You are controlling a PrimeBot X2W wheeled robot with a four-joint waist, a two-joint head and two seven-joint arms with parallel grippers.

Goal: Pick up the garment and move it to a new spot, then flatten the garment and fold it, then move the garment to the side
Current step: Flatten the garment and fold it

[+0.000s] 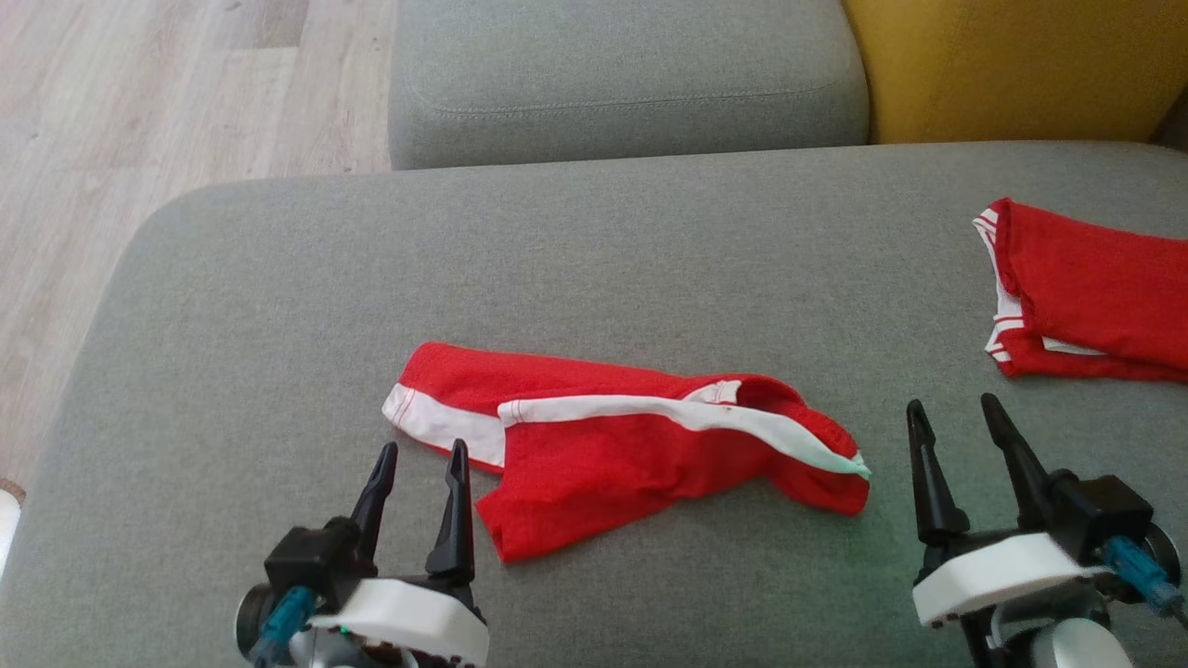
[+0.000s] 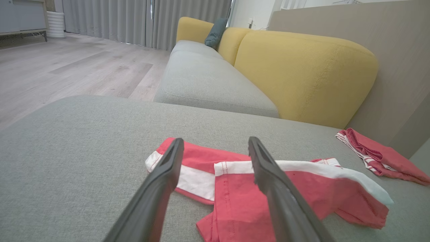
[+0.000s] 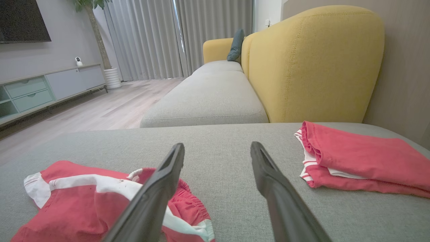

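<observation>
**Head view, with both wrist views.** The garment (image 1: 613, 445), red shorts with a white side stripe, lies rumpled near the front middle of the grey sofa seat (image 1: 278, 306). Its cloth is creased and overlapped, and the gathered waistband is bunched at its right end.

My left gripper (image 1: 423, 447) hovers just beside the garment's left end, fingers spread and empty. My right gripper (image 1: 952, 404) hovers near its right end, fingers likewise spread and holding nothing.

A folded garment (image 1: 1095, 288), also red with white trim, sits well apart at the right edge of the seat, below the yellow backrest (image 1: 1002, 65).

**Progress, as I judge it:** the task is at an early stage. I cannot tell whether the shorts already lie in their new spot. Nothing is grasped, and the cloth is neither flat nor folded. Flattening and folding the garment both remain to be done.
</observation>
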